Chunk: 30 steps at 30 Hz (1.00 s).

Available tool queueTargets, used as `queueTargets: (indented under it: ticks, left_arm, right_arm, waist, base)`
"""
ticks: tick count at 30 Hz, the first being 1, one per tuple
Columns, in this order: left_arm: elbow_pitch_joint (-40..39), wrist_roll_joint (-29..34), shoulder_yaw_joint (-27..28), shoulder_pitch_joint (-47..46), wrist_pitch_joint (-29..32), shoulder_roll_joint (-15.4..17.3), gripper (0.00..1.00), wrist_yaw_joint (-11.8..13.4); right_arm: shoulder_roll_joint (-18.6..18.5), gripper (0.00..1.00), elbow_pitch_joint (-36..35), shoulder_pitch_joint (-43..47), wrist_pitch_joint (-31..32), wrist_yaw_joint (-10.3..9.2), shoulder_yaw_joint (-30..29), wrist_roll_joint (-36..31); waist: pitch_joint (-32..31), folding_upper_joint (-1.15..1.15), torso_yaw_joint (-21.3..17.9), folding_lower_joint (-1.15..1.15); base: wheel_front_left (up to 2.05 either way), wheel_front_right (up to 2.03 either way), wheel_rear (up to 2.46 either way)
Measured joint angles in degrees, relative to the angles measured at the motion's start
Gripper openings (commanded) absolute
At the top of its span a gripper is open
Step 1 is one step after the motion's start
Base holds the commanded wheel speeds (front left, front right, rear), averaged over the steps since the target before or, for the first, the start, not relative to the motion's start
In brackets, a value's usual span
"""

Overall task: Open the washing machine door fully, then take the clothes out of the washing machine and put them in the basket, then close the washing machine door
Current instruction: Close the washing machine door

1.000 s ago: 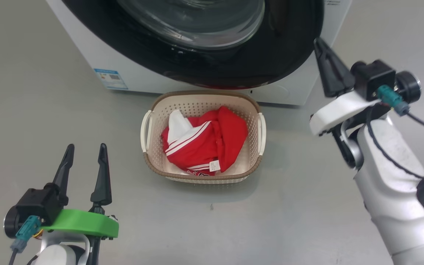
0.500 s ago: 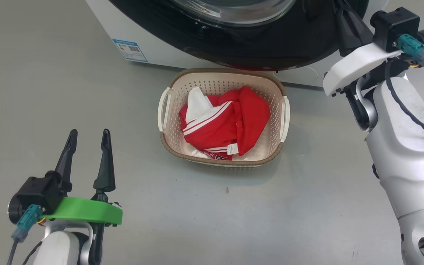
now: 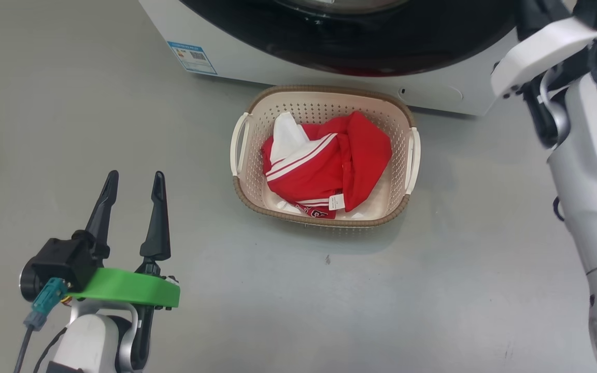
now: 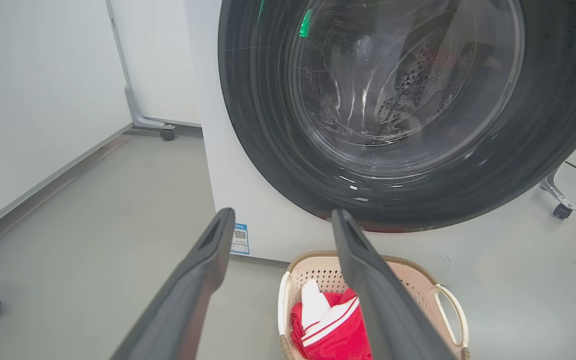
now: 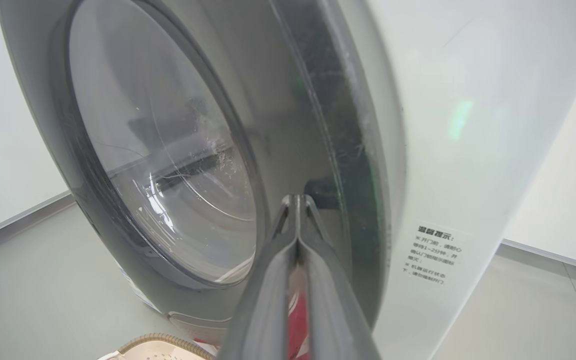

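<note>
My right arm has reached forward; my right gripper point(image 5: 298, 200), pinched shut and empty, tips at the rim of the washing machine door point(image 5: 168, 165), dead ahead; left gripper point(image 3: 136, 176) wide open, empty, farther back; clothes point(image 3: 324, 166) sit in the basket point(image 3: 324, 93).

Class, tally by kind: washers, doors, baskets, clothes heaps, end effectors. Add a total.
Washing machine: 1
Washing machine door: 1
Basket: 1
Heap of red clothes: 1
End effectors: 2 (left end effector, right end effector)
Total: 6
</note>
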Motion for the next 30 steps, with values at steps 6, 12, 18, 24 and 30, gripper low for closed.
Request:
queueTargets:
  ticks: [6,12,18,24,30]
  left_arm:
    - [0.5,0.0,-0.7,-1.0,-0.4,-0.2,1.0,-0.5]
    - [0.8,0.0,-0.8,-2.1,-0.8,-0.3,1.0,-0.5]
    - [1.7,-0.1,-0.9,-3.1,-1.0,-0.4,1.0,-1.0]
    - [2.6,-0.1,-0.8,-3.5,-1.5,-0.5,1.0,-1.0]
    - [3.7,0.1,-0.7,-4.1,-1.5,-0.5,1.0,-1.0]
  right_arm:
    - [-2.1,0.0,2.0,-4.8,-0.5,-0.02,-1.2,0.1]
    - [-2.8,0.0,3.7,-7.8,-1.2,-0.04,-2.1,0.4]
    - [-2.2,0.0,5.4,-8.8,-2.3,-0.01,-2.4,0.7]
    - [-1.8,0.0,7.3,-9.3,-3.0,0.16,-1.5,0.7]
    - [-0.9,0.0,8.0,-9.3,-3.5,0.53,-0.5,0.5]
  waist:
    - [1.7,0.0,0.9,0.0]
    - [3.3,0.0,1.8,0.0]
    - [4.5,0.0,2.2,0.0]
    - [4.5,0.0,1.8,0.0]
    - [3.7,0.0,0.9,0.0]
  base:
    - [0.0,0.0,0.0]
    - [0.0,0.0,0.0]
    - [0.0,0.0,0.0]
    - [0.0,0.0,0.0]
    - [0.0,0.0,0.0]
